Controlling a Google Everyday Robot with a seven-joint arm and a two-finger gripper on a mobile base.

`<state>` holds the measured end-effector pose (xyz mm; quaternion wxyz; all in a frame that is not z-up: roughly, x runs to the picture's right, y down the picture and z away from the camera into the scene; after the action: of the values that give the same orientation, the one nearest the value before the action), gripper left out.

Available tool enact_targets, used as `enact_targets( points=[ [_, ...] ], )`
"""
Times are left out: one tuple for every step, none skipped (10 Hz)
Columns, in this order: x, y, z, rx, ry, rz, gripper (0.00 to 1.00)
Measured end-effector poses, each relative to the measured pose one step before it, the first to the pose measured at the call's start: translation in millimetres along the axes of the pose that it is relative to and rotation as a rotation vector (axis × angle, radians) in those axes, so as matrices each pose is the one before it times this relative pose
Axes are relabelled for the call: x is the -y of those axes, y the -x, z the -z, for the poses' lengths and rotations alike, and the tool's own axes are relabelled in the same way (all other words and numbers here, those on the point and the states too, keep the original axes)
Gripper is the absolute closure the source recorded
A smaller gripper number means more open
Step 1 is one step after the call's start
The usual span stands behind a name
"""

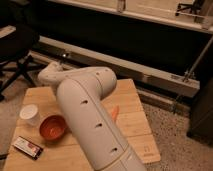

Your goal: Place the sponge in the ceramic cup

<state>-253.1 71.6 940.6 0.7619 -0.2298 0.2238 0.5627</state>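
Observation:
The white ceramic cup point(30, 114) stands upright near the left edge of the wooden table point(135, 136). The sponge is hidden behind my thick white arm point(87, 117), which crosses the middle of the table from the bottom of the view and bends left at a rounded joint point(51, 75). My gripper is out of sight, somewhere behind or below that arm, to the right of the cup.
A red-orange bowl point(52, 127) sits just right of the cup. A flat black-and-white box point(27, 147) lies at the front left corner. A small orange item point(114, 114) shows right of the arm. An office chair point(17, 52) stands at left; a metal rail point(150, 77) runs behind.

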Motion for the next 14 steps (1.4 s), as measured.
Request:
enact_targets(
  points=[
    [1.54, 0.92, -3.23, -0.00744, 0.00517, -0.00275, 0.37],
    [-1.03, 0.2, -4.19, -0.01073, 0.00649, 0.00195, 0.45],
    [-3.75, -0.06, -2.47, -0.00913, 0.00608, 0.00565, 0.57],
    [-3.52, -0.21, -1.75, -0.00733, 0.00345, 0.00533, 0.66],
    [-2.91, -0.1, -0.34, -0.00484, -0.00032, 0.00496, 0.74],
    [-3.68, 0.61, 1.43, -0.0023, -0.0014, 0.00119, 0.86],
    [-4.0, 1.93, 5.97, 0.00595, 0.00521, -0.00676, 0.95],
    [-4.97, 4.12, 15.34, 0.01974, 0.0286, -0.00885, 1.0],
    [-4.5, 4.33, 20.2, 0.02922, 0.04265, -0.00651, 1.0],
    [-9.66, 4.42, 28.01, 0.04891, 0.06067, 0.00322, 1.0],
    [-12.29, 1.97, 26.36, 0.05079, 0.0587, 0.01928, 1.0],
    [-16.92, -0.39, 33.26, 0.07645, 0.07443, 0.04783, 1.0],
    [-16.03, -4.24, 25.7, 0.06462, 0.05875, 0.05494, 1.0],
    [-15.49, -5.06, 16.99, 0.04807, 0.03688, 0.05334, 1.0]
  ],
)
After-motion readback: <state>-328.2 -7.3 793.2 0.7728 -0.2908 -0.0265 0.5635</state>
